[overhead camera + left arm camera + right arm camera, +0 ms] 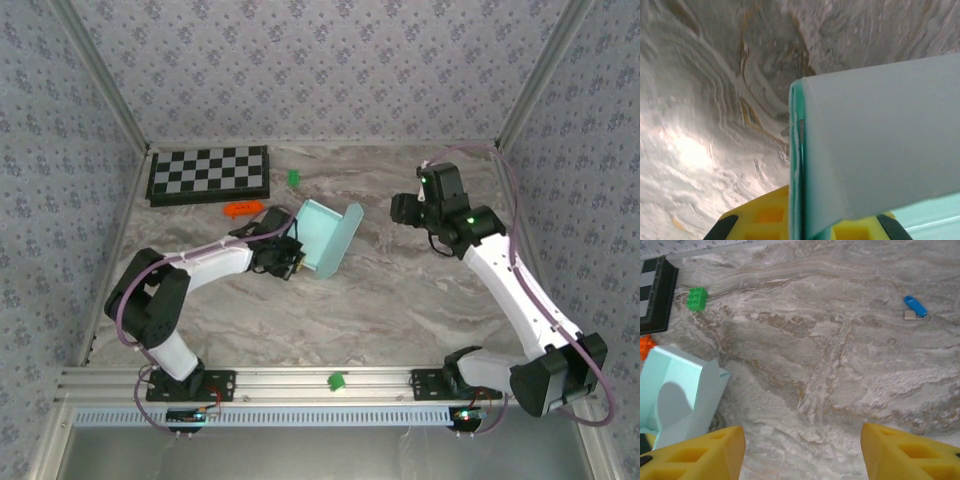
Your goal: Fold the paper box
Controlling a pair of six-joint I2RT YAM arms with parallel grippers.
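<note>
Left tool pinches the left edge of the paper box, mid tabletop. Right tool spread, empty, hovering right of the box, not touching.

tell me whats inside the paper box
Bare pale-blue card with a shadow on it shows inside the paper box; no object is visible there. Its lower corner is hidden behind a yellow finger of the right gripper.
</note>
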